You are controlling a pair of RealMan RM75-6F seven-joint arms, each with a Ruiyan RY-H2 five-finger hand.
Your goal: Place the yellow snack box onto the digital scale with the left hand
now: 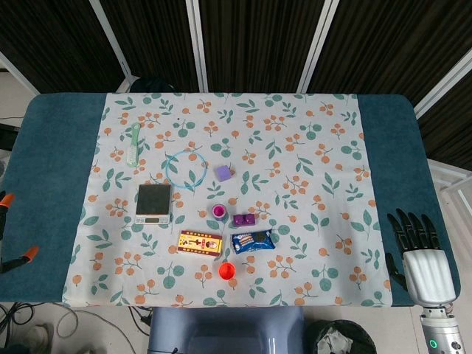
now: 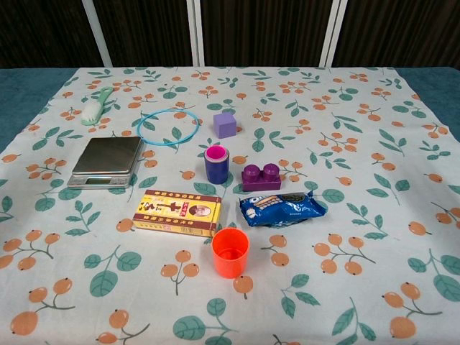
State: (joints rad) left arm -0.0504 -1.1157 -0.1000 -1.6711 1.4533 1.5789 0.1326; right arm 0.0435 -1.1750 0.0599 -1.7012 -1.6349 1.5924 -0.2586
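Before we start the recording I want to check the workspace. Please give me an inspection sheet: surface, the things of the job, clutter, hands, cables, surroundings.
Surface: table with teal cover, floral cloth lying flat over the middle.
Job's things: yellow snack box lies flat near the front; digital scale behind it to the left, platform bare.
Clutter: orange cup, blue snack packet, purple brick, purple cup, purple cube, blue ring, green brush.
Hands: right hand open at the table's right edge, holding nothing; left hand not seen whole, only orange-tipped parts at the left edge.
Cables: some on the floor, front left.
Surroundings: dark panels behind.
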